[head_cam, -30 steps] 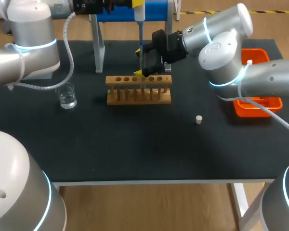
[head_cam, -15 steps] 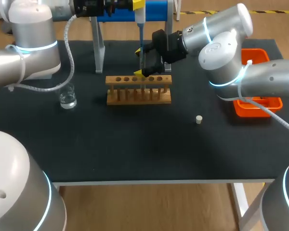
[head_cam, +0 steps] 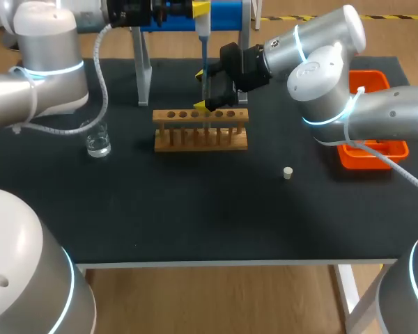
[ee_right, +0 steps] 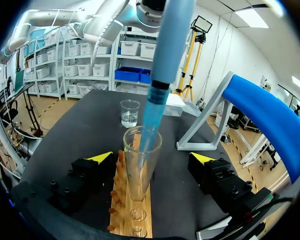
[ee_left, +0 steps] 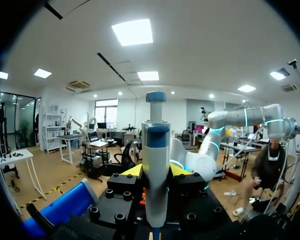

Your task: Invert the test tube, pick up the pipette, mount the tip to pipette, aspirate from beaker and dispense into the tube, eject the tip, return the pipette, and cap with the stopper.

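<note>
Two arms meet over the wooden rack [head_cam: 168,141]: the left gripper [ee_left: 155,171] is clamped on the pipette [ee_right: 164,70], whose tip dips into the test tube [ee_right: 139,175], which stands between the wide, untouching fingers of the right gripper [ee_right: 151,159]. Dispensing looks to be in hand. Next, I judge, lift straight out and eject the tip; the stopper [head_cam: 288,172] waits at the rack's 4 o'clock, the beaker [head_cam: 97,141] at 9.

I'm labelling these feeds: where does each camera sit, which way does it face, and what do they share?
Head view: above and behind, looking down on the table; left arm and right arm show.
Left wrist view: on that wrist, looking along the left gripper, shut on the pipette.
Right wrist view: on that wrist, looking past the right gripper at test tube, rack, beaker.
Shared: the pipette, in all three.
</note>
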